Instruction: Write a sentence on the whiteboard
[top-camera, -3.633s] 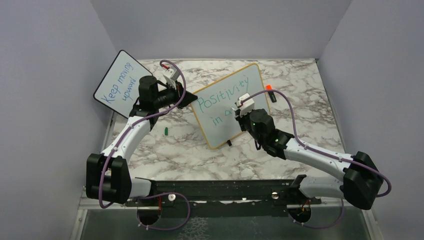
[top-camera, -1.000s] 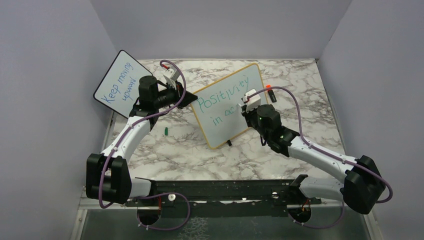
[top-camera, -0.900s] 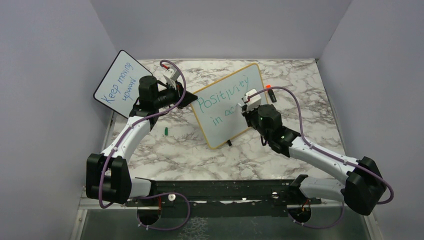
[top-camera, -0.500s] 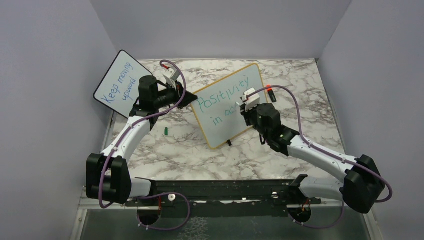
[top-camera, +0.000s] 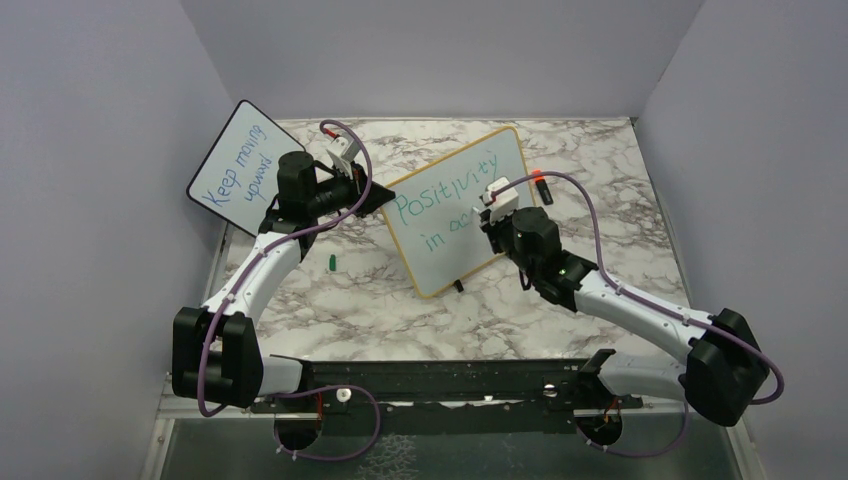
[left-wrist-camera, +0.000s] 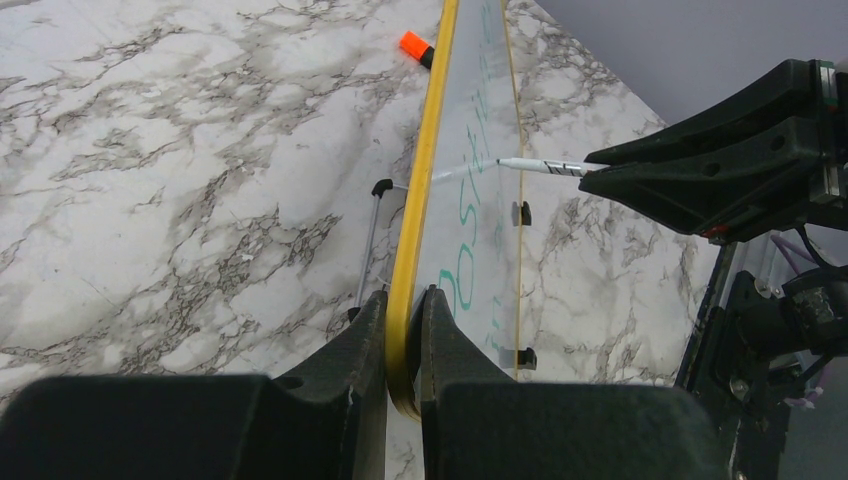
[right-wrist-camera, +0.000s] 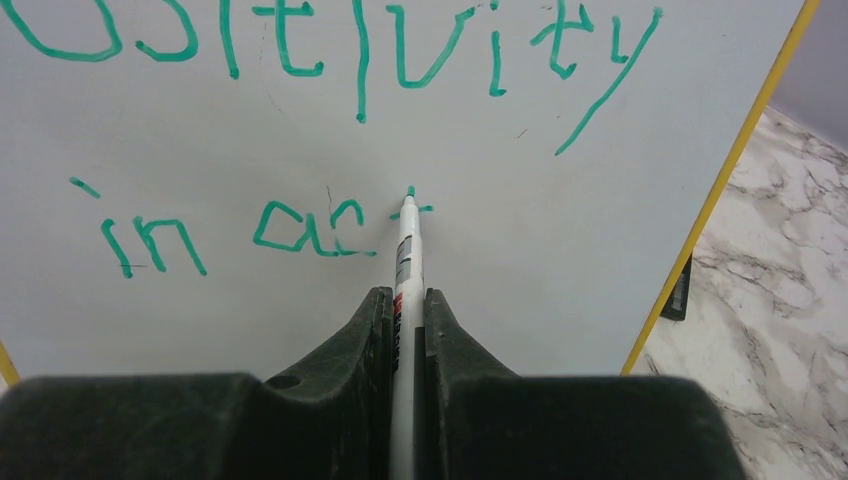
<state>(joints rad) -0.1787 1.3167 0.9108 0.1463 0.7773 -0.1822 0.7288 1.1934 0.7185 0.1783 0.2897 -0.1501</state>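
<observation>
- At the middle of the marble counter (top-camera: 600, 190) we see the whiteboard (top-camera: 452, 258) propped up on small black feet, its yellow-orange frame set at an angle to both arms.
- We find the left fingers (left-wrist-camera: 370, 325) closed on the whiteboard's frame at its left edge. In the left wrist view the yellow rim runs straight between them, pinched on both sides.
- We see the right fingers (right-wrist-camera: 372, 330) clamped on a white marker (right-wrist-camera: 405, 250), which points forward from between them at the board's face.
- We note the marker's green tip touching the whiteboard on the lower line of writing, at a small cross stroke just right of the last letter.
- We read the sentence (right-wrist-camera: 361, 70) in green: "Positivity" across the upper line, "in ac" on the lower line, then that short stroke under the tip.
- At the far left we see a smaller black-framed board (top-camera: 238, 165) leaning by the wall behind the left arm, with "Keep moving upward" on it in blue.
- We spot a small green cap (top-camera: 330, 263) lying on the counter to the left of the whiteboard, apart from it and beneath the left arm.
- We also see an orange-tipped piece (top-camera: 538, 176) on the counter just beside the whiteboard's right edge; we cannot tell what it is.
</observation>
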